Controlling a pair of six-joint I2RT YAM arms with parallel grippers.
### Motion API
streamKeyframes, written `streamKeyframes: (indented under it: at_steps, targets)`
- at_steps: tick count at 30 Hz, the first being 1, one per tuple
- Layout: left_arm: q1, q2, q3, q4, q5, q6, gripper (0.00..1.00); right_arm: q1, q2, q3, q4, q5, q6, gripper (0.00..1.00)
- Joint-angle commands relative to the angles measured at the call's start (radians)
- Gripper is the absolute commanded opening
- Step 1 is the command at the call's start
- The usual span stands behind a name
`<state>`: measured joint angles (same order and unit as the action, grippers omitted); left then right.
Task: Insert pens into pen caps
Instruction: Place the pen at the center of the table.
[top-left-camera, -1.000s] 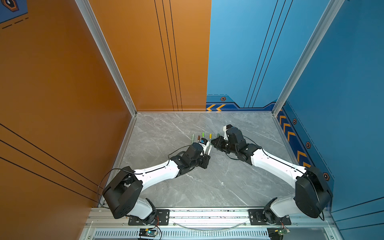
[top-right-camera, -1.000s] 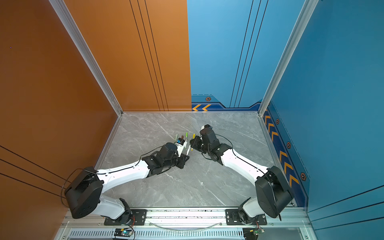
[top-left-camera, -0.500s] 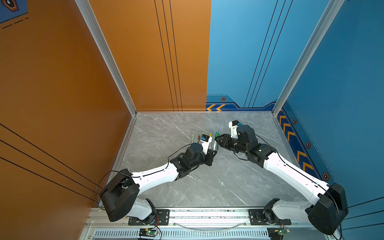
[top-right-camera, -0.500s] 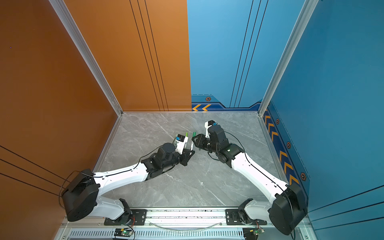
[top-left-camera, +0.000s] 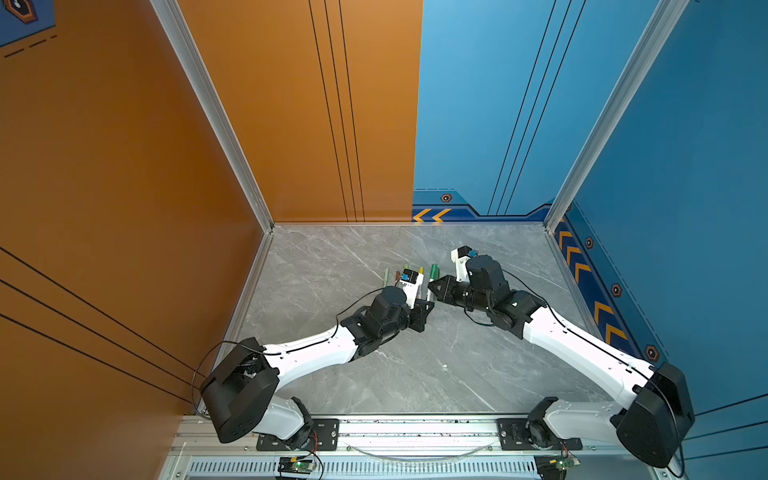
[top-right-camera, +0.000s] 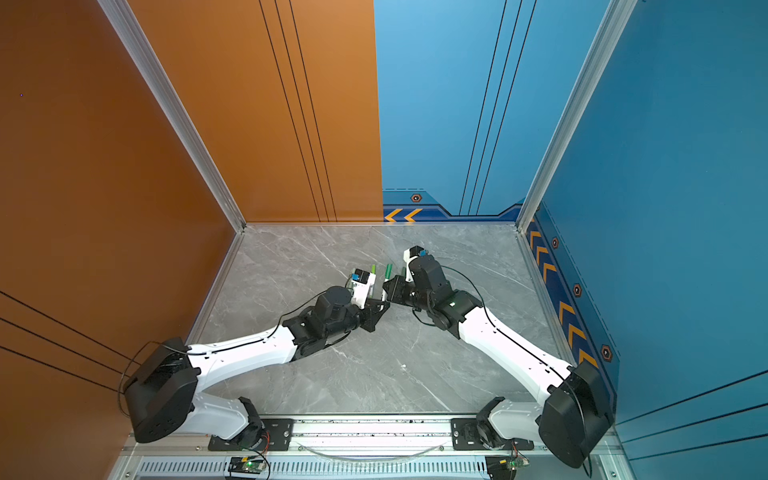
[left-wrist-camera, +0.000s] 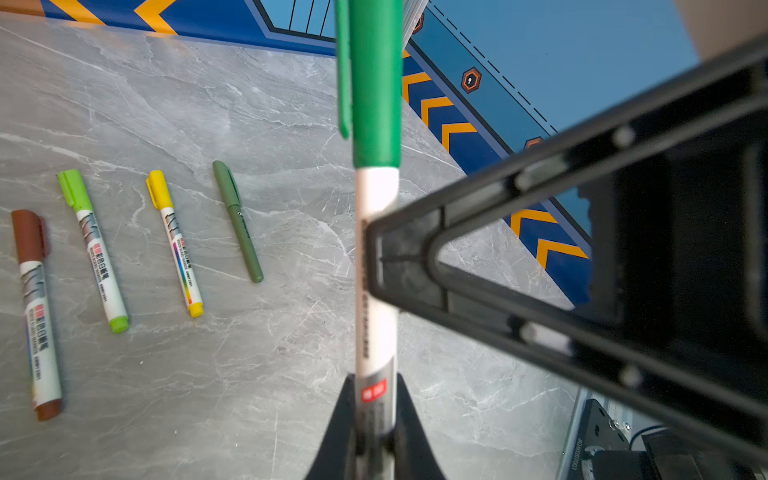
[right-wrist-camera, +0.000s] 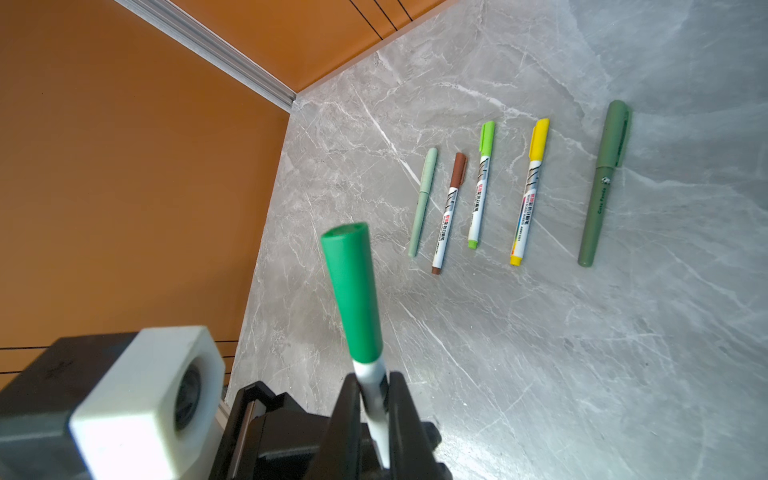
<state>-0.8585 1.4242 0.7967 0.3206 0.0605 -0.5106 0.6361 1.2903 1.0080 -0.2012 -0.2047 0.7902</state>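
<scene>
A white-barrelled pen (left-wrist-camera: 375, 266) with a dark green pen cap (left-wrist-camera: 376, 83) on its end stands nearly upright above the table. My left gripper (left-wrist-camera: 374, 386) is shut on the lower barrel. My right gripper (right-wrist-camera: 374, 386) is shut on the same barrel just below the cap (right-wrist-camera: 353, 291). In both top views the two grippers meet at mid-table, left (top-left-camera: 427, 306) and right (top-left-camera: 433, 286), with the green cap (top-right-camera: 389, 271) sticking up between them. Several other pens lie capped in a row: pale sage (right-wrist-camera: 422, 201), brown (right-wrist-camera: 449, 212), light green (right-wrist-camera: 481, 185), yellow (right-wrist-camera: 528, 191), dark green (right-wrist-camera: 602, 183).
The grey marble table (top-left-camera: 374, 374) is walled in orange on the left (top-left-camera: 124, 208) and blue at the back and right (top-left-camera: 665, 208). The row of pens lies just behind the grippers. A metal rail (top-left-camera: 415, 428) with both arm bases runs along the front edge.
My right gripper has risen a little and stayed shut on the pen's barrel. The left gripper has kept its hold on the pen throughout.
</scene>
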Motion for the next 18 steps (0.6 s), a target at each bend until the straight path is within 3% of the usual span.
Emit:
streamKeyframes:
  at_steps: [1, 6, 10, 18]
  targets:
    - [-0.01, 0.008, 0.026, 0.03, 0.005, -0.003, 0.0, 0.008, 0.027, -0.014, -0.011, 0.027, -0.003, 0.12]
    - [-0.009, 0.005, 0.025, 0.029, 0.008, -0.003, 0.0, 0.01, 0.05, -0.008, -0.006, 0.031, -0.007, 0.2]
    - [-0.006, 0.004, 0.023, 0.029, 0.005, -0.004, 0.0, 0.01, 0.067, 0.001, 0.0, 0.032, -0.009, 0.2]
    - [-0.003, 0.01, 0.021, 0.029, -0.004, -0.015, 0.0, 0.006, 0.039, -0.004, -0.015, 0.078, -0.016, 0.03]
